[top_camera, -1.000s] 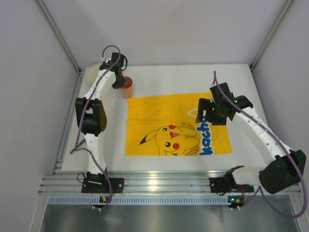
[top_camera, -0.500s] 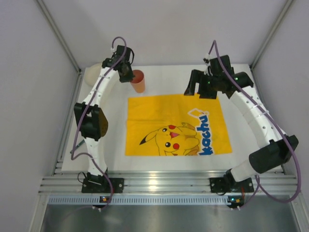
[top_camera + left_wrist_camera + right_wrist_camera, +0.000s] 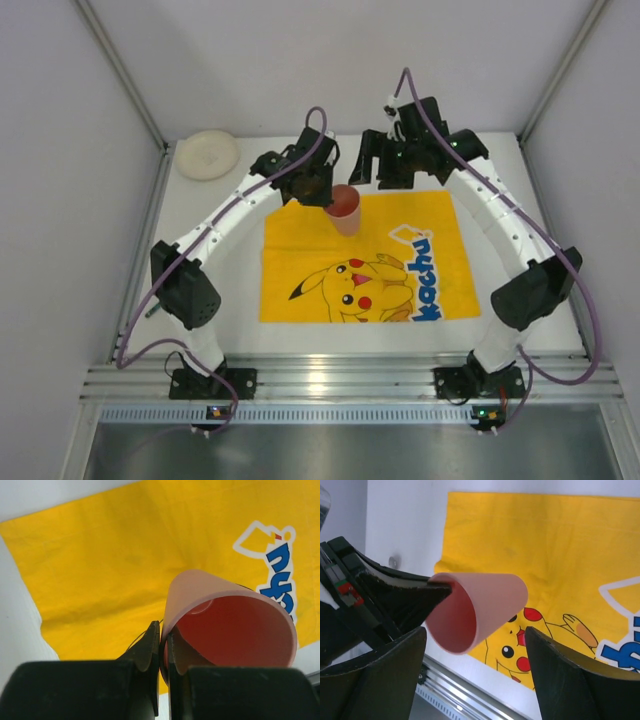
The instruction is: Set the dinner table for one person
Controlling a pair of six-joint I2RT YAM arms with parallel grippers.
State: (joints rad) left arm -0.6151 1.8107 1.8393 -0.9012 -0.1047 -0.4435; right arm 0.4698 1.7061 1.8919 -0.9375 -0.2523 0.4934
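Note:
A pink cup (image 3: 345,208) hangs tilted over the back edge of the yellow Pikachu mat (image 3: 365,260), which lies on the white dinner table (image 3: 232,295). My left gripper (image 3: 318,186) is shut on the cup's rim. In the left wrist view one finger is inside the cup (image 3: 230,630) and one outside, pinching its wall at the gripper (image 3: 163,645). My right gripper (image 3: 388,163) stands open just right of the cup. In the right wrist view the cup (image 3: 490,600) shows between the wide-spread fingers of the right gripper (image 3: 475,630), touching neither.
A white plate (image 3: 206,155) lies at the table's back left corner. Grey walls close in the table on three sides, and an aluminium rail (image 3: 330,380) runs along the near edge. Both arms arch over the mat's sides.
My left arm lifted the cup from beside the mat's back left corner and carried it right, over the mat's back edge. My right arm swung back and left toward it.

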